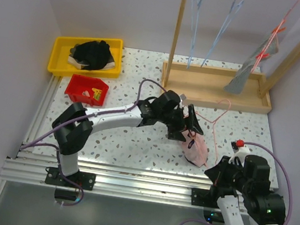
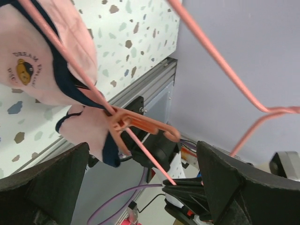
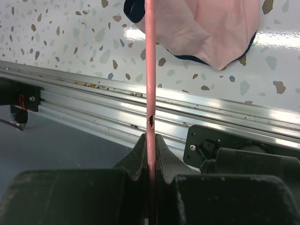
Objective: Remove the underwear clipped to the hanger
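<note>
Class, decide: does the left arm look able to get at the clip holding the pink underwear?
Probably yes: the open left gripper faces the clip with nothing between them, and the right gripper holds the hanger.

Two briefs (image 1: 198,147), two bins (image 1: 60,58), two arms (image 1: 112,119), one rack (image 1: 198,86).

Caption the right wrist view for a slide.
Right end effector shut on the pink hanger, with the pale pink underwear and speckled table beyond.

The pink underwear (image 2: 47,51) bears a round emblem (image 2: 24,69) reading "DREAM"; rest unclear.
</note>
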Controlling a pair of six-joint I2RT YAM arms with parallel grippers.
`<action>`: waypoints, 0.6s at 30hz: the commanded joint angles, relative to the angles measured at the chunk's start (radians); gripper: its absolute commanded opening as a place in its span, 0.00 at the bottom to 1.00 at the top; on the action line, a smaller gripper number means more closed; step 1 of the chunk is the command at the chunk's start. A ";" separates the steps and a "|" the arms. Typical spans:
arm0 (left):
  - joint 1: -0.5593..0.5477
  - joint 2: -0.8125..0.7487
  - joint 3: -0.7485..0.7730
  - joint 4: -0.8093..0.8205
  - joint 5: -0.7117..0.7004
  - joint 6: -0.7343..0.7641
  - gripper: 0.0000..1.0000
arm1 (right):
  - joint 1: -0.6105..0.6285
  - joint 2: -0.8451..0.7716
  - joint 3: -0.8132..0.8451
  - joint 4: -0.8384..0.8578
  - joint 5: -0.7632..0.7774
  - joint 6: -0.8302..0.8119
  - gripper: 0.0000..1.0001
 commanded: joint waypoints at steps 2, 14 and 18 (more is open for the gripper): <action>-0.003 -0.071 0.046 0.015 -0.005 0.011 1.00 | 0.012 0.001 0.028 -0.155 0.020 -0.021 0.00; 0.020 0.112 0.143 -0.094 0.037 0.078 0.99 | 0.020 0.030 0.072 -0.153 0.032 -0.024 0.00; 0.037 0.104 0.135 -0.100 0.040 0.094 0.89 | 0.018 0.030 0.072 -0.156 0.035 -0.024 0.00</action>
